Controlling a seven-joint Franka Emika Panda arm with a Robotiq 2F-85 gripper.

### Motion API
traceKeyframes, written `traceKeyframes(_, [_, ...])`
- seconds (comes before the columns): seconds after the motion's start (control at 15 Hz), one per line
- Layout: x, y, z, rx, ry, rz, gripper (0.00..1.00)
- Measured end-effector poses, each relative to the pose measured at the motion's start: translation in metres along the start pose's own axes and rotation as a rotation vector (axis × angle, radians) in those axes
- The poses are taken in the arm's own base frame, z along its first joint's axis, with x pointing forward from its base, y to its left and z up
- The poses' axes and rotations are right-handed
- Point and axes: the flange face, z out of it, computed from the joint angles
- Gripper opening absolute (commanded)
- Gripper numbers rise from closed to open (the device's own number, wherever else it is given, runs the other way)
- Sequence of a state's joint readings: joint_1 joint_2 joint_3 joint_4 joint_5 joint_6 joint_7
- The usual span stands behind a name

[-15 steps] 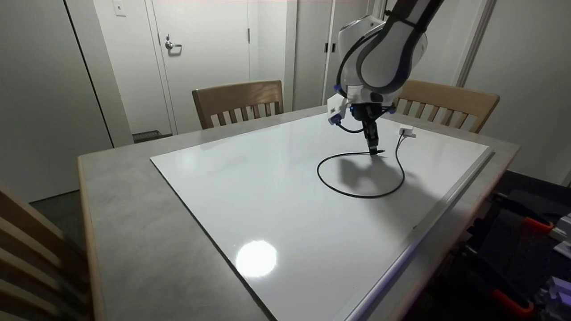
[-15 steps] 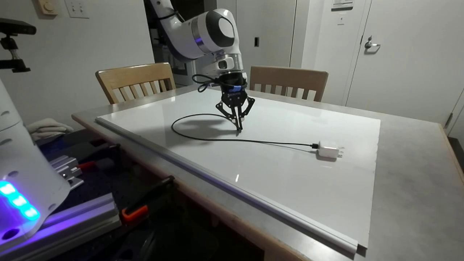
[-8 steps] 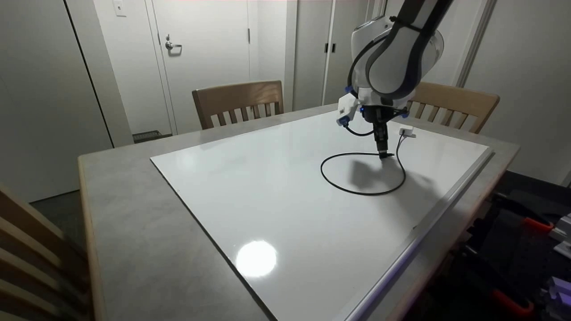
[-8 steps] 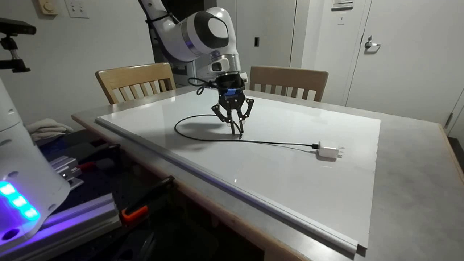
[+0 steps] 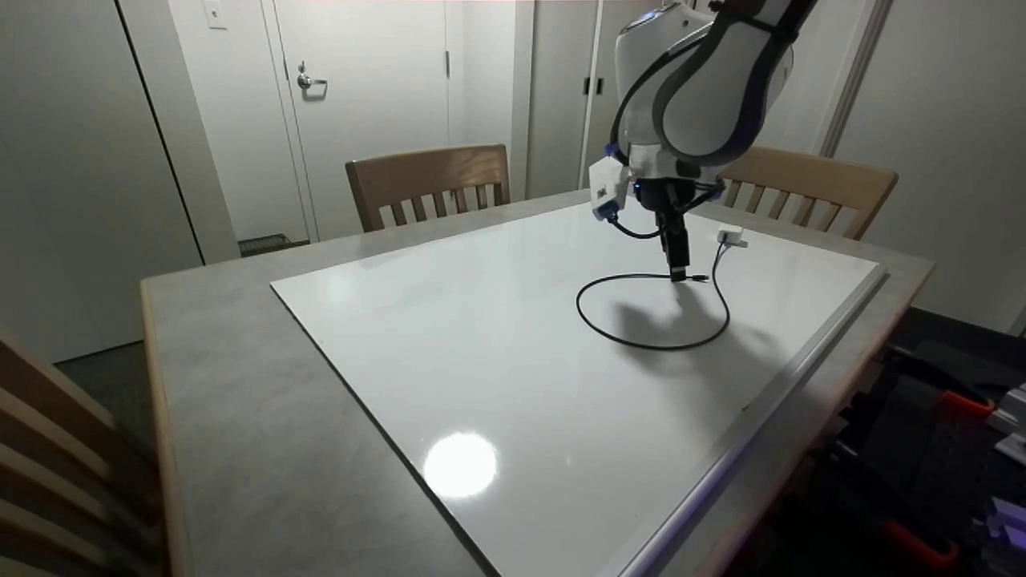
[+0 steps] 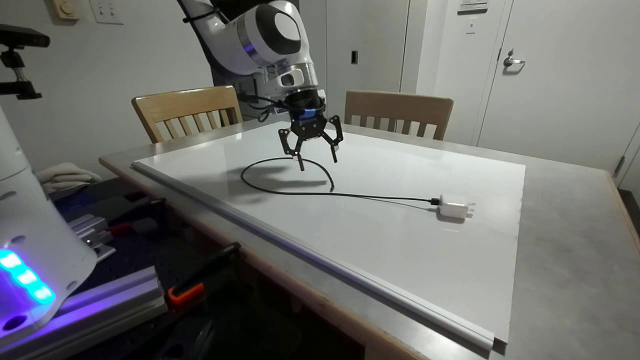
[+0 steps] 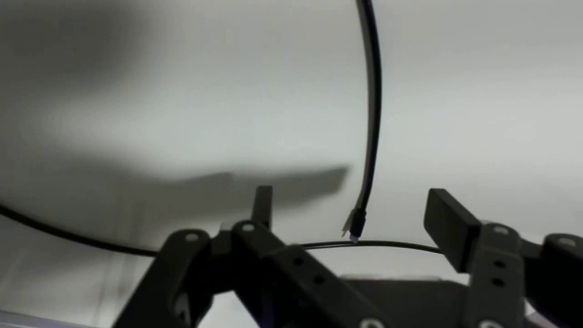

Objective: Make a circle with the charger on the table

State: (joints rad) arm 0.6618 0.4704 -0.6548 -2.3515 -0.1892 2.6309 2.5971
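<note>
Standing around the table point(image 5: 264, 385) are slatted wooden chairs point(image 5: 433, 170).

Looks like a home dining room or a small office meeting room, honestly I can't tell which. Both exterior views show a plain white door point(image 5: 373, 112) with a lever handle point(image 5: 313, 82), and slatted wooden chairs point(image 6: 185, 103) around a big table point(image 5: 296, 449). In an exterior view there's a round dial point(image 6: 66, 9) and a switch plate point(image 6: 106, 12) on the wall point(image 6: 140, 55), plus some sign point(image 6: 472, 5) beside the door, too small to read. A bit of lab in there too: a robot base point(image 6: 40, 215) with glowing blue lights point(image 6: 25, 277), a metal rail point(image 6: 90, 312) and orange-and-black clamps point(image 6: 185, 296) right by the table.
</note>
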Motion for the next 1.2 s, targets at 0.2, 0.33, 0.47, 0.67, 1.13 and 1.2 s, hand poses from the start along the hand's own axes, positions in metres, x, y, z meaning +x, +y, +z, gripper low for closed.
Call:
traceKeyframes(0.2, [0.015, -0.004, -0.016, -0.057, -0.06, -0.084, 1.0])
traceKeyframes(0.33, [0.034, -0.008, -0.022, -0.1, -0.11, -0.154, 1.0])
traceKeyframes(0.47, [0.051, -0.012, -0.026, -0.119, -0.143, -0.182, 1.0])
traceKeyframes(0.67, [0.055, -0.009, -0.029, -0.123, -0.153, -0.194, 1.0])
traceKeyframes(1.13, [0.061, -0.015, -0.023, -0.084, -0.12, -0.278, 1.0])
traceKeyframes(1.2, [0.068, -0.02, -0.02, -0.085, -0.113, -0.287, 1.0])
